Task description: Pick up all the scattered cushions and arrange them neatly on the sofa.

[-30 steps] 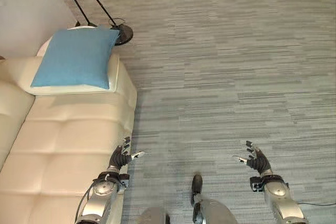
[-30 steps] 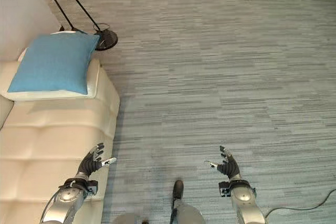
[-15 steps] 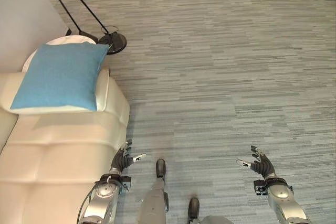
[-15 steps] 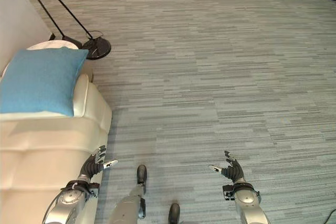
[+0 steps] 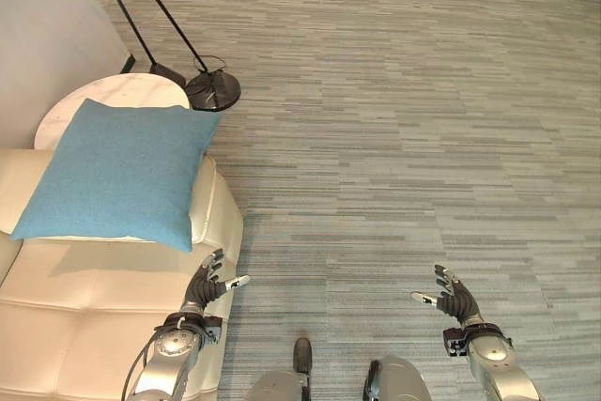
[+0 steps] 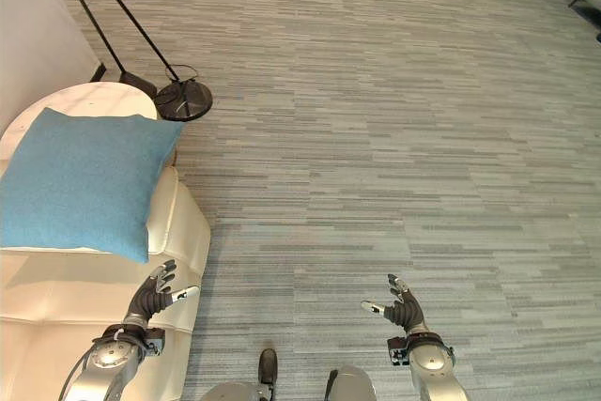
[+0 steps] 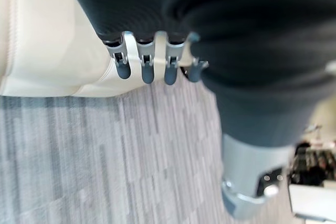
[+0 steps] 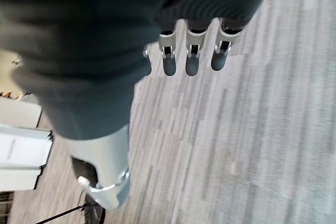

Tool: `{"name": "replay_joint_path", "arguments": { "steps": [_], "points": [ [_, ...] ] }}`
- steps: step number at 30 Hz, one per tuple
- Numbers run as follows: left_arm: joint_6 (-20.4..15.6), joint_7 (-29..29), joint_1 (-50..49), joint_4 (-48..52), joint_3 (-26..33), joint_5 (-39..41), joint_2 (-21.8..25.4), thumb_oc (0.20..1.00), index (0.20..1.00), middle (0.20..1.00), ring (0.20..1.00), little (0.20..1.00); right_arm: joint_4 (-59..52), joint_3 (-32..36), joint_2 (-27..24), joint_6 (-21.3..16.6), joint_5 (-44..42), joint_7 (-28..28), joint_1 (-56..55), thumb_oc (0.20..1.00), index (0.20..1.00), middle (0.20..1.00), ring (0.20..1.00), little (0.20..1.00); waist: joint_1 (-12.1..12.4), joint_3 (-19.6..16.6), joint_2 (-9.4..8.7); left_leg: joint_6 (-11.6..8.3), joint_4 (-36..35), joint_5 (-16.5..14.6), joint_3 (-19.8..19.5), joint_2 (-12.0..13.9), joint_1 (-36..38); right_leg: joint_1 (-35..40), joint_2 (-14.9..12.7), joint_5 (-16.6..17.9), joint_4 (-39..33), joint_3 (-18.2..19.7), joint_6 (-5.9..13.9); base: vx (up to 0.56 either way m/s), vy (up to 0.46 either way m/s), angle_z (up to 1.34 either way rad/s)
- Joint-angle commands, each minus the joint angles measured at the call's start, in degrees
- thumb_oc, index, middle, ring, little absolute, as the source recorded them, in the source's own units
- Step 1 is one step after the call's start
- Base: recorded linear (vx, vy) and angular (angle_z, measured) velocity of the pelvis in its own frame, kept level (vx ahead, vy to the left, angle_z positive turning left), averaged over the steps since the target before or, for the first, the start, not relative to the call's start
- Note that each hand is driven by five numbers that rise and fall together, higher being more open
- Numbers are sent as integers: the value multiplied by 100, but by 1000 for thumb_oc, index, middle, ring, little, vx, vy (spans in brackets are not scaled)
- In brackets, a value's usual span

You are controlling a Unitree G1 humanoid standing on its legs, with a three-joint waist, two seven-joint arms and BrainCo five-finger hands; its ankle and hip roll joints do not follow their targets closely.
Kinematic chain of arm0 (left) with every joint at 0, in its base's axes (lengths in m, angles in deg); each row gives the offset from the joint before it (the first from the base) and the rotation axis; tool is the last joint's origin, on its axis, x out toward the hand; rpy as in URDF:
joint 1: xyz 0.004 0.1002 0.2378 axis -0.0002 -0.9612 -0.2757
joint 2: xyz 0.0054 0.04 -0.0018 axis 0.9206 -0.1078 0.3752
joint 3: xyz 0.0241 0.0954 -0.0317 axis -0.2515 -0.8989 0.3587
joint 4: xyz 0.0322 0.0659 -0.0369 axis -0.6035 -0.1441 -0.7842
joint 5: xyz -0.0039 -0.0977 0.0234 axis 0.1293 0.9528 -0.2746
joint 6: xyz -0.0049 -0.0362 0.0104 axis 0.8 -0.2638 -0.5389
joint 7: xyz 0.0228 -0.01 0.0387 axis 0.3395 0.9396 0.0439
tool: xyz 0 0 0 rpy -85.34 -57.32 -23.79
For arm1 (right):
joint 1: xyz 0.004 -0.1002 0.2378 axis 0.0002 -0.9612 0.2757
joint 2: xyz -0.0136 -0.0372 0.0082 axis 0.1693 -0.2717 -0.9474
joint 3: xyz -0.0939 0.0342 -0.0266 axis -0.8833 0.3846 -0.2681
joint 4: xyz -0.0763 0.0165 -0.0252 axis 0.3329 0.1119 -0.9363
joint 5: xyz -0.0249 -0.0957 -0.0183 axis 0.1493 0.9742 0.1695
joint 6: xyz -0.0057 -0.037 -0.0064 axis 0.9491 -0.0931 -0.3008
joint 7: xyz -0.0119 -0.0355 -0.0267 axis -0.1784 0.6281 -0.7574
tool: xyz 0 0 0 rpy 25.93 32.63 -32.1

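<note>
1 soft blue square cushion (image 5: 117, 173) leans on the arm of the cream leather sofa (image 5: 84, 307), at its far end. The left robot hand (image 5: 208, 285) floats over the sofa's edge, fingers spread and empty. The right robot hand (image 5: 451, 300) is spread and empty too, above the grey striped carpet floor (image 5: 404, 119).

My two silver-grey metal arms end in dark ribbed wrist covers. The left hand (image 5: 208, 285) and right hand (image 5: 451, 299) each carry slim silver fingers (image 7: 146, 66) with rounded dark tips; the thumbs look pale. A small screw head shows on one forearm.
</note>
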Motion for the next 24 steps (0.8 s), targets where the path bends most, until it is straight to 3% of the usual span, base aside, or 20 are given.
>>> {"name": "replay_joint_path", "arguments": {
  "steps": [1,4,7,10,11,12,14,15,17,19,20,22,24],
  "points": [
    [-284,90,16,289,85,86,77,1000,1000,1000,1000,1000,-123,161,-51,-172,-76,128,26,1000,1000,1000,1000,1000,-149,97,-132,-271,93,-564,-194,157,147,125,275,1103,-1485,232,31,174,-85,72],
    [-311,111,108,203,93,164,44,1000,1000,1000,1000,1000,-191,186,-71,-175,-72,131,7,1000,1000,1000,1000,1000,-177,45,-190,-300,150,-751,-382,114,269,191,282,1184,-1709,366,52,226,-141,63],
    [-277,95,-50,127,118,251,-94,1000,1000,1000,1000,1000,-188,159,-96,-224,-133,62,-20,1000,1000,1000,1000,1000,-158,-148,-228,-459,821,-1150,-487,206,369,544,329,1161,-1617,273,-136,463,-265,70],
    [-235,71,-62,60,139,371,-159,1000,1000,1000,1000,1000,-257,148,-180,-228,-183,59,32,1000,1000,1000,1000,1000,-73,-68,-243,-597,2220,-805,-487,239,-227,890,309,994,-1652,113,-340,209,-152,56],
    [-233,71,-61,62,139,372,-158,1000,1000,1000,1000,1000,-258,150,-181,-227,-183,59,33,1000,1000,1000,1000,1000,-87,-72,-233,-598,2280,-829,-503,242,-268,883,313,994,-1652,96,-341,158,-114,41],
    [-238,87,-47,59,157,390,-162,1000,1000,1000,1000,1000,-305,182,-220,-224,-225,95,54,1000,1000,1000,1000,1000,-40,-22,-261,-605,2751,-599,-308,289,-664,1093,297,846,-1721,-54,-454,172,-102,38],
    [-237,77,-47,81,161,397,-148,1000,1000,1000,1000,1000,-319,192,-240,-222,-229,107,56,1000,1000,1000,1000,1000,-17,-6,-281,-573,2792,-604,-169,330,-872,1171,279,781,-1751,-135,-476,188,-79,36],
    [-235,77,-33,80,153,365,-130,1000,1000,1000,1000,1000,-324,224,-268,-210,-252,144,53,1000,1000,1000,1000,1000,31,-8,-319,-497,2372,-745,123,431,-1082,1327,239,648,-1819,-287,-480,145,-30,44],
    [-226,62,-38,60,134,319,-114,1000,1000,1000,1000,1000,-338,234,-294,-210,-258,161,59,1000,1000,1000,1000,1000,53,-36,-325,-475,2021,-721,254,468,-1129,1423,234,567,-1849,-369,-467,217,-9,63],
    [-204,63,-57,46,120,237,-94,1000,1000,1000,1000,1000,-338,231,-337,-205,-213,192,60,1000,1000,1000,1000,1000,126,-89,-254,-531,1248,-235,425,591,-1323,1614,317,409,-1904,-498,-478,347,49,67],
    [-197,92,-55,1,137,151,-71,1000,1000,1000,1000,1000,-310,209,-359,-220,-152,269,89,1000,1000,1000,1000,1000,210,-100,-192,-629,546,165,788,734,-1536,1871,378,189,-1945,-699,-452,400,72,60],
    [-187,117,-66,39,190,102,-37,1000,1000,1000,1000,1000,-326,203,-374,-174,-84,307,77,1000,1000,1000,1000,1000,258,-122,-203,-702,218,185,1261,856,-1681,2081,368,46,-1963,-841,-402,388,80,41],
    [-194,105,-182,136,271,99,-33,1000,1000,1000,1000,1000,-376,174,-354,-157,-52,279,65,1000,1000,1000,1000,1000,320,-221,-191,-696,8,292,1473,908,-1556,2256,361,-55,-1909,-944,-321,394,149,41]
  ]
}}
